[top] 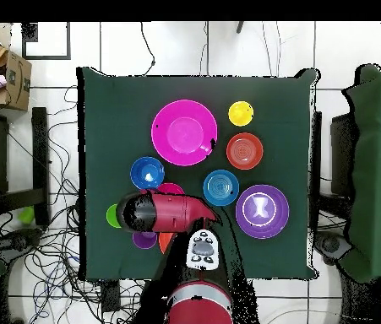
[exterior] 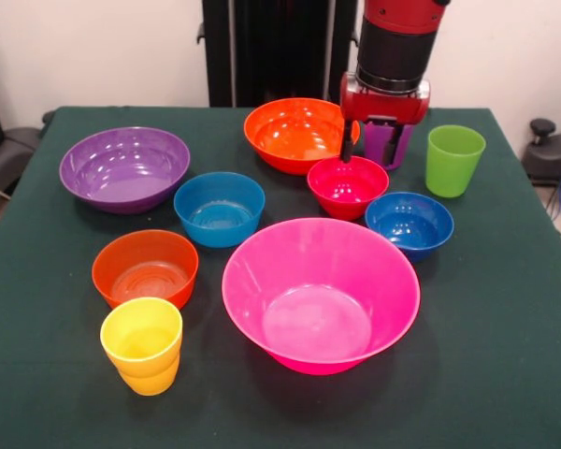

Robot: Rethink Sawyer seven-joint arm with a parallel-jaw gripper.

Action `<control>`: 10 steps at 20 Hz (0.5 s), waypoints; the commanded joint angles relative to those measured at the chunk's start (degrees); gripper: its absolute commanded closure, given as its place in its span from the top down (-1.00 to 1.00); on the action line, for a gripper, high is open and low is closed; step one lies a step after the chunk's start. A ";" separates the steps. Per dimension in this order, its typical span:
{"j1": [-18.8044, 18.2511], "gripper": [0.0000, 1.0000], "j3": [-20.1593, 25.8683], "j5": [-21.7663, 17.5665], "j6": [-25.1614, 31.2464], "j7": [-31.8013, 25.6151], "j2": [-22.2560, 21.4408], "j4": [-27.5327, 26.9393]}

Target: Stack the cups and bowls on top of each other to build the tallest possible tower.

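Observation:
My gripper (exterior: 381, 150) hangs at the back of the table, open, just over the purple cup (exterior: 390, 145); one finger (exterior: 346, 142) reaches down by the far rim of the red bowl (exterior: 347, 185). I cannot tell whether the cup stands between the fingers. All cups and bowls stand apart, none stacked. The big pink bowl (exterior: 320, 295) is at the front centre, with the yellow cup (exterior: 142, 344) and small orange bowl (exterior: 145, 267) beside it. The light blue bowl (exterior: 219, 208), dark blue bowl (exterior: 409, 223), big purple bowl (exterior: 124, 168), big orange bowl (exterior: 294, 134) and lime green cup (exterior: 453, 160) stand around.
Everything stands on a dark green table (exterior: 505, 374). In the overhead view the arm (top: 164, 211) covers the gripper and most of the red bowl and big orange bowl. Cables and chairs lie on the floor beside the table (top: 100, 101).

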 commanded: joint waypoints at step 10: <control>7.57 1.00 -0.19 2.62 2.80 13.14 -5.08 4.25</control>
